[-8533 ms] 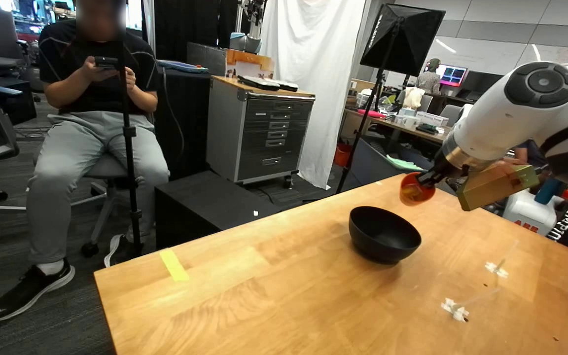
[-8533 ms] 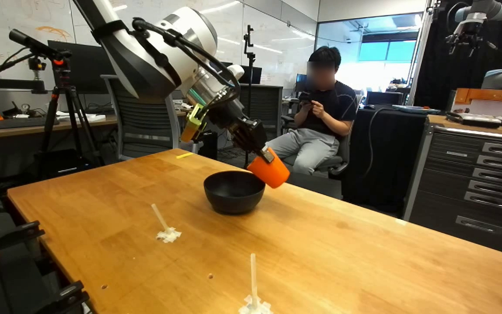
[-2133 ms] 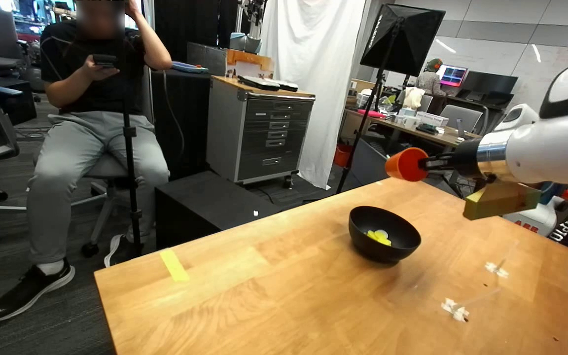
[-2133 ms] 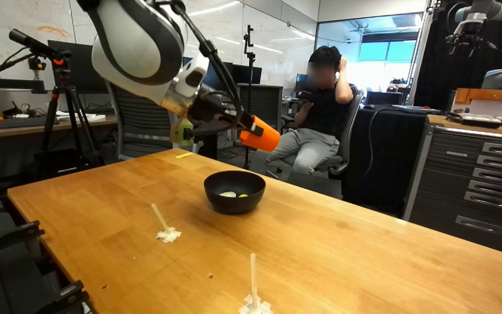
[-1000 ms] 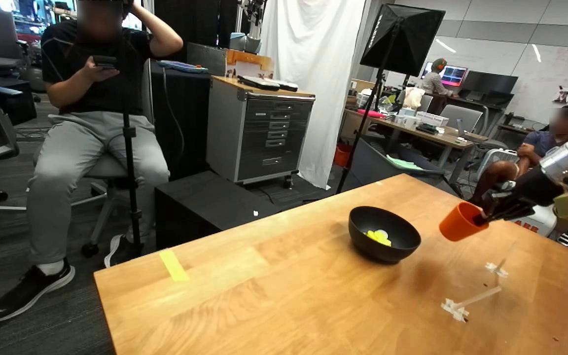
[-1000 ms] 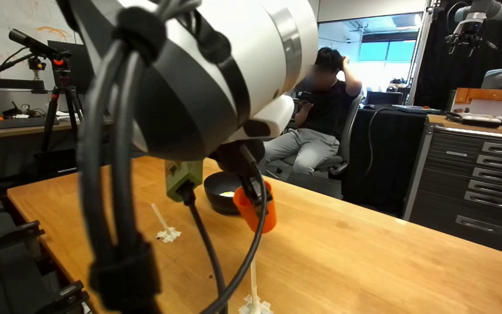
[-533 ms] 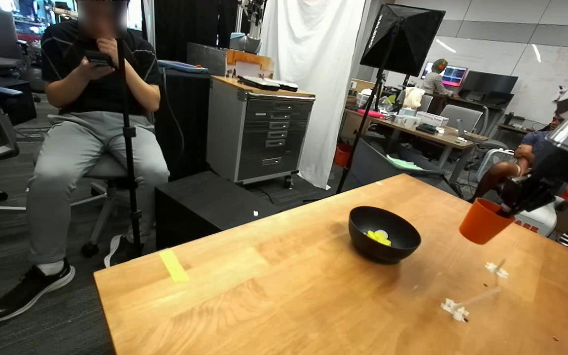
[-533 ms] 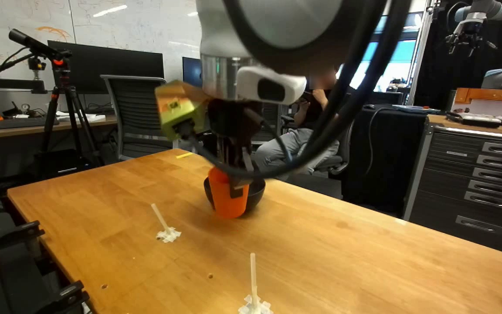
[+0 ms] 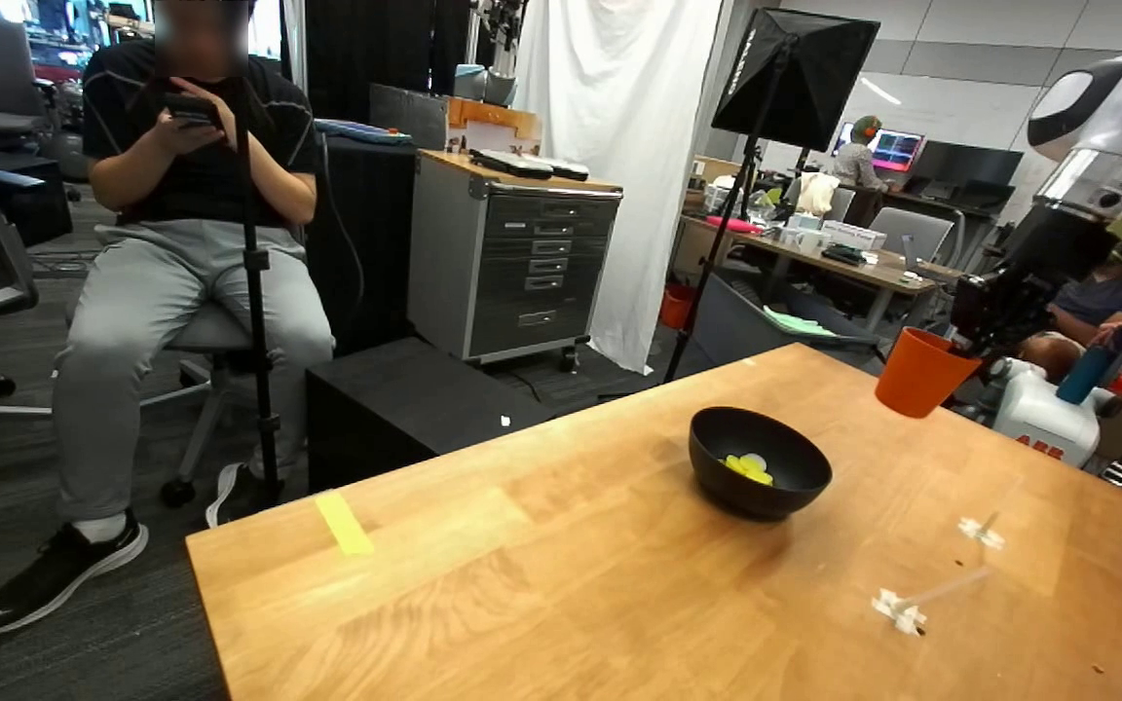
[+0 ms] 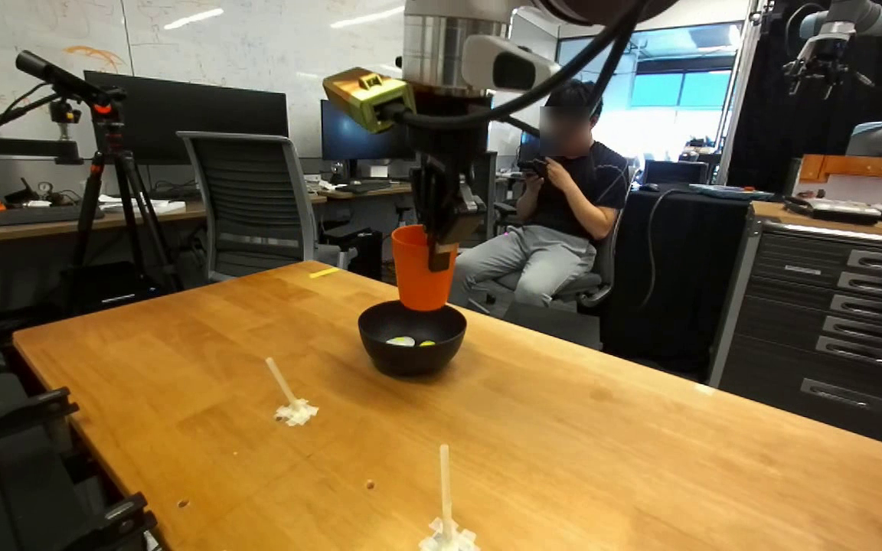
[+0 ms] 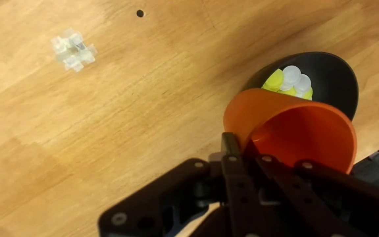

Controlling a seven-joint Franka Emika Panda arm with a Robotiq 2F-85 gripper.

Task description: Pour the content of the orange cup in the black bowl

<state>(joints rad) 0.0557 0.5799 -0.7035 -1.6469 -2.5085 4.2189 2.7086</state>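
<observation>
Judging by what I can see, I take the pour itself as done, or very nearly. The wooden table (image 9: 571, 604) spreads out beneath the hand (image 10: 438, 249). My arm (image 9: 1121, 127) is above it, angled so that the hand points downward on a slant, well up off the table. The black bowl (image 10: 403, 366) stands upright on the table, lower than the hand and ahead of it. The orange cup (image 10: 415, 279) is in the hand: I have its wall pinched near the rim, one finger (image 11: 229, 144) outside and the other inside the mouth. It hangs just below the hand, mouth up and a little tilted, in the air and apart from the bowl. The yellow and white discs (image 11: 291, 75) lie in the bowl, below and beyond the hand; I take them for the cup's content. The cup hides part of the pile from the wrist view. No disc shows in the stretch of the cup's inside that I can look into, but the very bottom is out of my sight. What's left, by my guess, is setting the cup down on the table and letting go.
</observation>
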